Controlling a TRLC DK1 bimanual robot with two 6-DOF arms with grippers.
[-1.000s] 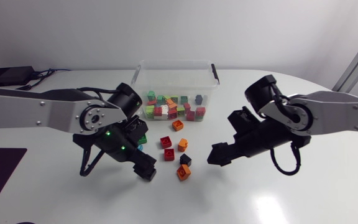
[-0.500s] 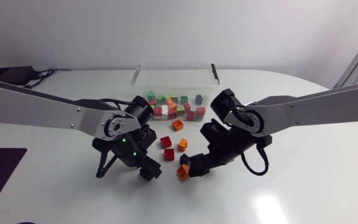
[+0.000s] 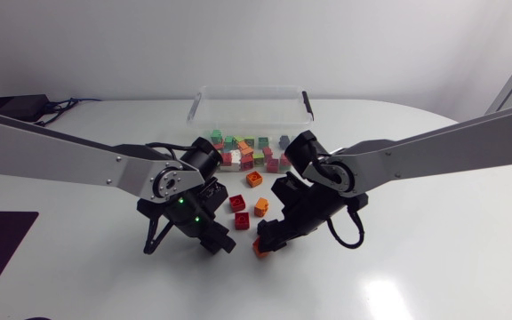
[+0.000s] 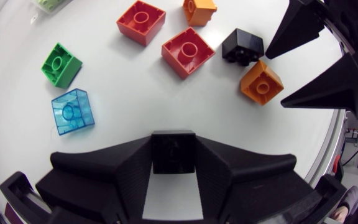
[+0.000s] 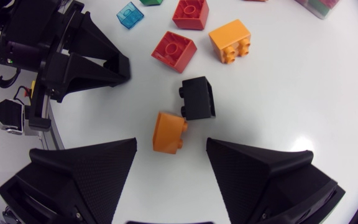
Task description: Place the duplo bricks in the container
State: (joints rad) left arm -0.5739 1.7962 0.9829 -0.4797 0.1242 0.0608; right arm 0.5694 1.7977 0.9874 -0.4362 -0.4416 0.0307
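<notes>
In the left wrist view my left gripper [image 4: 174,146] is shut on a small black brick [image 4: 174,158] low over the table. My right gripper [image 5: 171,149] stands open with an orange brick [image 5: 169,132] between its fingertips, a gap on each side. A second black brick [image 5: 199,98] lies on its side, touching that orange one. Ahead lie two red bricks [image 4: 188,51] [image 4: 141,21] and another orange brick [image 5: 230,40]. From above, both grippers [image 3: 213,240] [image 3: 269,242] sit close together in front of the clear container [image 3: 204,100], which holds several bricks.
A green brick [image 4: 61,64] and a clear blue brick [image 4: 72,111] lie on the table beside my left gripper. One more orange brick [image 3: 254,180] rests just in front of the container. A black cable and box lie at the table's far left corner [image 3: 12,108].
My right arm swung in leftward and lowered its gripper around the orange brick, its fingers narrowing. My left gripper closed on the small black brick and shifted slightly right.
</notes>
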